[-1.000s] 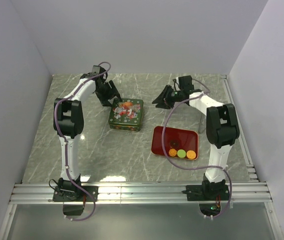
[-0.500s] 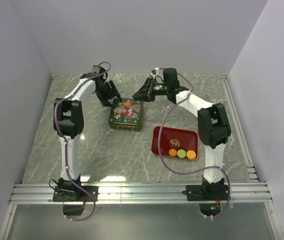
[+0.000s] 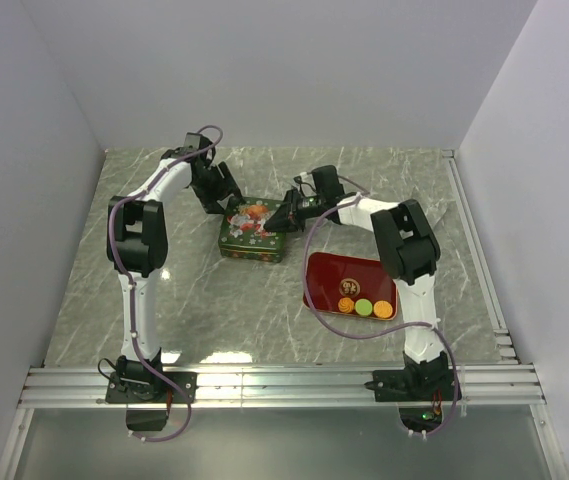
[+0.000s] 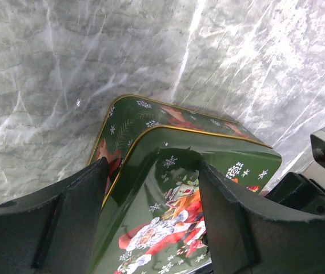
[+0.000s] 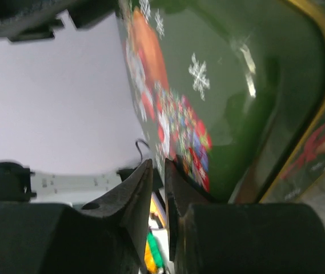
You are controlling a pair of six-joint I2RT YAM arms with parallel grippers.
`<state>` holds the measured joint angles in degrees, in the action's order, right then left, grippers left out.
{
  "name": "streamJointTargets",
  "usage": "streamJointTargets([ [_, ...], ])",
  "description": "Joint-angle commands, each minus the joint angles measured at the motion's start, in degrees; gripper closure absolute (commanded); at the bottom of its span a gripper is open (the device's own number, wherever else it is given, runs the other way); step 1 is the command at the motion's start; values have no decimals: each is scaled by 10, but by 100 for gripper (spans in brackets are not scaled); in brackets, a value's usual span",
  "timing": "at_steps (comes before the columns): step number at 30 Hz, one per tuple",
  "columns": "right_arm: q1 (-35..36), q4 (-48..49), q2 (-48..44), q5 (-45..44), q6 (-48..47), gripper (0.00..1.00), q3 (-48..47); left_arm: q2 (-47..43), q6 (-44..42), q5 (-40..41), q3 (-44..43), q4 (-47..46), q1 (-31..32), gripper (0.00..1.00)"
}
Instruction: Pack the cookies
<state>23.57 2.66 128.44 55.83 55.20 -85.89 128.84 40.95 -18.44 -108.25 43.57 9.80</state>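
A green Christmas tin (image 3: 252, 228) with its lid on stands mid-table. The cookies lie in a red tray (image 3: 324, 270): an orange one (image 3: 345, 304), a green one (image 3: 363, 307) and another orange one (image 3: 384, 309). My left gripper (image 3: 226, 195) is open, its fingers astride the tin's far left corner; the left wrist view shows the tin (image 4: 173, 142) between the spread fingers of this gripper (image 4: 151, 171). My right gripper (image 3: 286, 215) is at the tin's right edge, shut to a thin gap (image 5: 158, 165), one finger against the lid (image 5: 231, 74).
The red tray sits to the right of the tin, near my right arm's base. Grey marble tabletop (image 3: 164, 300) runs to white walls on three sides, and a metal rail (image 3: 284, 382) lies along the near edge.
My right arm has swung left and down, from above the table behind the tray to the tin's right edge. My left gripper has stayed at the tin's far corner.
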Motion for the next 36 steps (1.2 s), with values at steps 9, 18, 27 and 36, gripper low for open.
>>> streamJointTargets([
  [9,-3,-80,10,-63,-66,80,34,-23,-24,4,9,13,-2,30],
  [18,-3,-85,-4,-77,-77,82,61,-53,-33,23,45,8,-27,21],
  [27,-3,-126,-25,-93,-112,82,58,-105,-39,40,100,-12,-63,9],
  [36,-3,-144,-50,-100,-127,82,69,-175,-50,19,170,-63,-97,3],
])
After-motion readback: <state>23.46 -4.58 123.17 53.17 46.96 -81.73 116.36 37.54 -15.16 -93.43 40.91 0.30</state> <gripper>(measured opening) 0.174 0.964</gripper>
